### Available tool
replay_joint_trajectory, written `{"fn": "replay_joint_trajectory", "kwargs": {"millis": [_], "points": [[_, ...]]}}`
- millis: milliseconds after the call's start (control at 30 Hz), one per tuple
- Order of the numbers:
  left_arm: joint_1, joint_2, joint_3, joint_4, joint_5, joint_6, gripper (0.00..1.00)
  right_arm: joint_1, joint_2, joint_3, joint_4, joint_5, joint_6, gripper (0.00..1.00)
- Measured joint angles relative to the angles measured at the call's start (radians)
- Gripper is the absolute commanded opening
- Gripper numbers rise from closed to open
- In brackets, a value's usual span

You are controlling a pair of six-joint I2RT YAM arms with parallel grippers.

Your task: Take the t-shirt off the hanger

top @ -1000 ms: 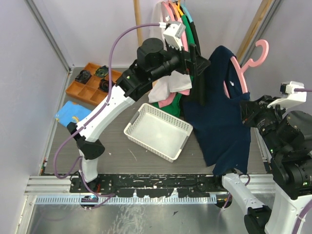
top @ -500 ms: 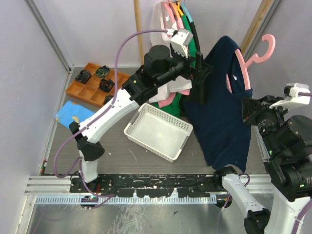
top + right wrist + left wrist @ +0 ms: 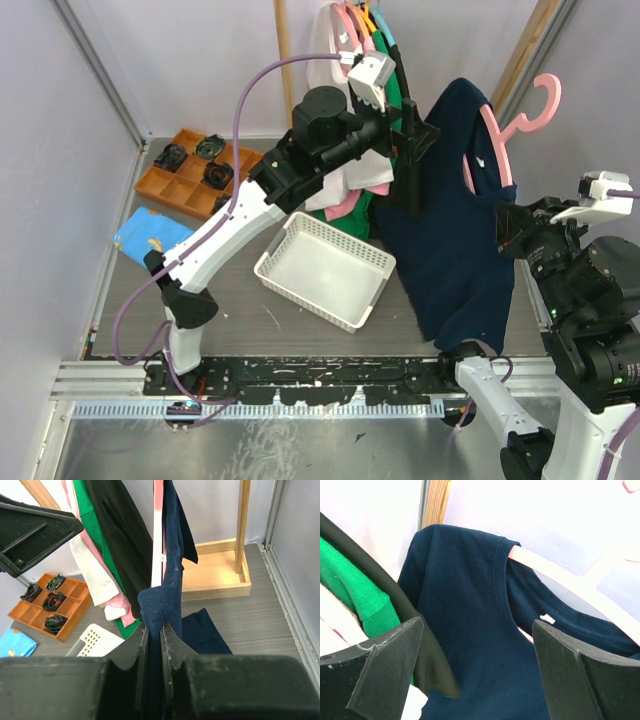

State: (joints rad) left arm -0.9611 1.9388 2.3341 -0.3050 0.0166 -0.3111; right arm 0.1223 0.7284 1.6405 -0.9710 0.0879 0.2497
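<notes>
Left gripper (image 3: 412,138) gapes wide and empty past a white basket (image 3: 325,268), beside hanging clothes (image 3: 372,60) that crowd the navy t-shirt (image 3: 450,240) on its pink hanger (image 3: 500,150). Right gripper (image 3: 154,630) pinches the shirt's fabric; cloth hides whether the hanger's arm is caught too.

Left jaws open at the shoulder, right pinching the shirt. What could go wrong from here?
1. The open left gripper has the black hanging garment beside one finger; closing could catch it along with the navy blue t-shirt.
2. The pink plastic hanger seems hooked on nothing, so if the right gripper slips off the fabric, both may drop.
</notes>
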Motion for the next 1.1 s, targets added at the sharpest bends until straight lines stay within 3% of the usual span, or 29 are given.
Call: {"fn": "replay_joint_trajectory", "kwargs": {"millis": [1100], "points": [[-0.103, 0.099, 0.064, -0.059, -0.117, 0.14, 0.98, 0.0, -0.037, -0.031, -0.022, -0.009, -0.074, 0.01]]}}
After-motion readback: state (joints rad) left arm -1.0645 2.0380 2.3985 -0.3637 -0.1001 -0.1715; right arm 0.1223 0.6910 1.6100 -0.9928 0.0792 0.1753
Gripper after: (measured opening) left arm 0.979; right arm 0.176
